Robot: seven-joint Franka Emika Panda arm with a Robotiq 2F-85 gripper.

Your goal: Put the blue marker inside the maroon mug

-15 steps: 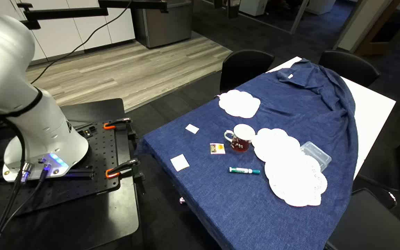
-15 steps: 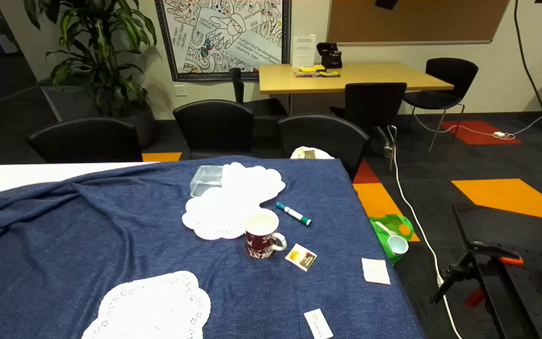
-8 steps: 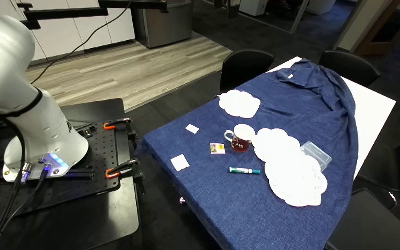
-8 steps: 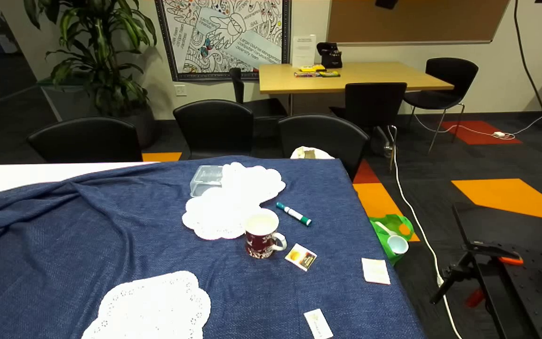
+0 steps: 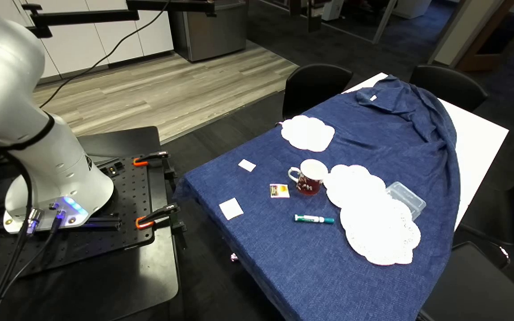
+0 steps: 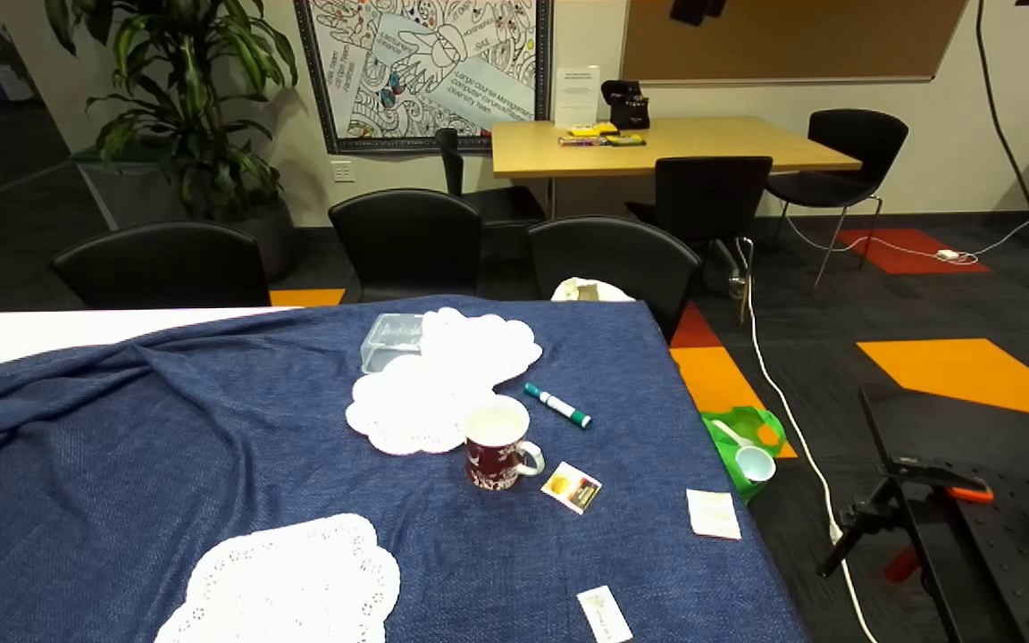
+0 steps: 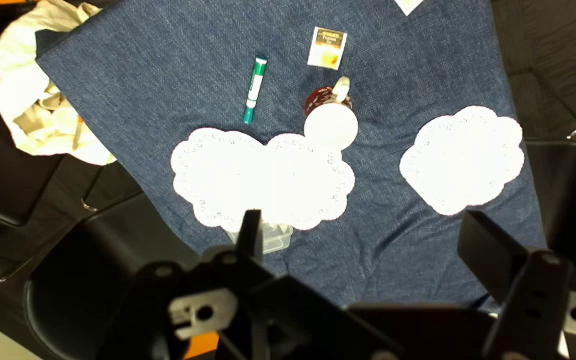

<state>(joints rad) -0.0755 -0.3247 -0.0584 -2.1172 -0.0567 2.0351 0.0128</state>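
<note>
The marker [image 5: 314, 219], green-teal with a white label, lies flat on the blue tablecloth near the mug. It also shows in an exterior view [image 6: 558, 405] and in the wrist view [image 7: 254, 92]. The maroon mug [image 5: 309, 185] stands upright, with a white rim and white handle; it also shows in an exterior view [image 6: 492, 464] and in the wrist view [image 7: 320, 97]. My gripper [image 7: 363, 217] is open and empty, high above the table. Only its dark fingertips show at the top edge of both exterior views [image 5: 304, 11] [image 6: 700, 9].
White lacy doilies [image 5: 382, 229] lie beside the mug and marker, with another doily [image 5: 308, 133] farther off. A clear plastic box [image 5: 406, 199] is partly covered by them. A tea packet [image 5: 279, 191] and white squares [image 5: 231, 208] lie nearby. Black chairs [image 6: 405, 241] surround the table.
My gripper's fingertips have shifted right at the top edge of an exterior view and left in an exterior view. The marker and the mug have not moved.
</note>
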